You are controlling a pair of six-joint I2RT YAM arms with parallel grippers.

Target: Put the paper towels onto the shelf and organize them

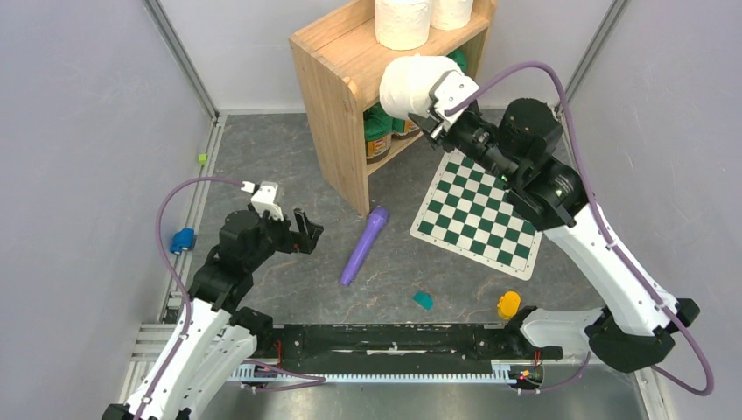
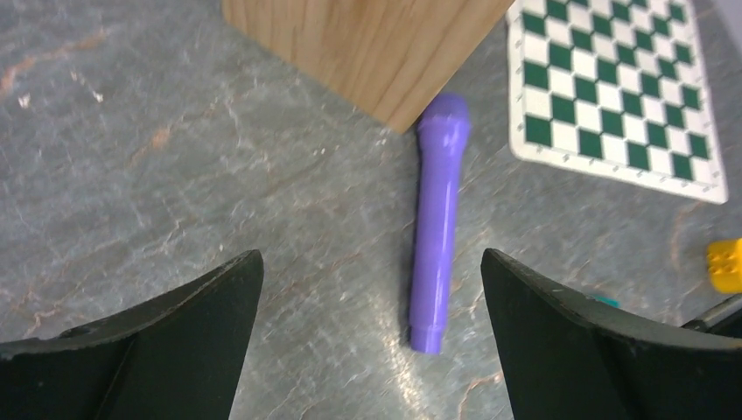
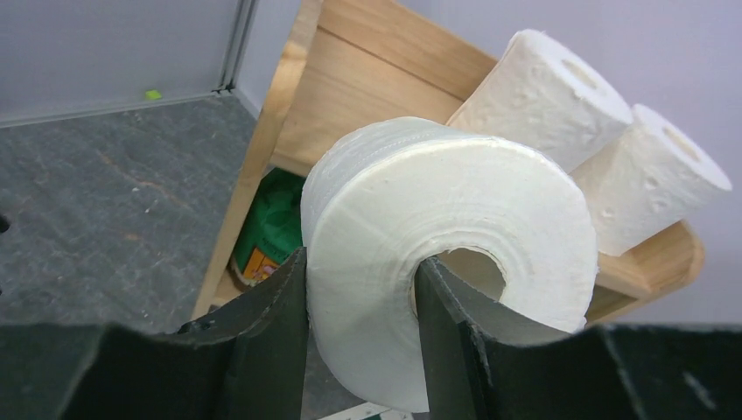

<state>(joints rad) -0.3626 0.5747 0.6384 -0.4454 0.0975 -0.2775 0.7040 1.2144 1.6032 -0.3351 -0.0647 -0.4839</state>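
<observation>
While the left pincer (image 1: 302,234) hangs wide and empty low over the worktop (image 1: 262,149), the right pincer (image 3: 359,315) has the last paper towel roll (image 1: 409,86). It's clamped narrow through the roll's wall, one finger down the core, the other outside.

Roll is in the air just off the front edge of the shelf (image 1: 337,131), near the top tier (image 1: 350,54). Can't tell from here whether it clears the board. Its long axis runs roughly along the fingers, tipped over and not upright.

Two other rolls (image 1: 402,22) stand upright on that tier, touching or nearly so, toward the far right end. The bare stretch of tier lies beyond the pincer and to its left. My read: right arm does this alone, since the left is well apart from the shelf. The roll needs tipping onto its end before it goes down beside the pair.

Lower tier holds green canisters (image 1: 377,136), only partly visible. A purple microphone-shaped thing (image 1: 364,245) lies on the worktop by the shelf's near corner. A checkered board (image 1: 477,210) sits to its right.
</observation>
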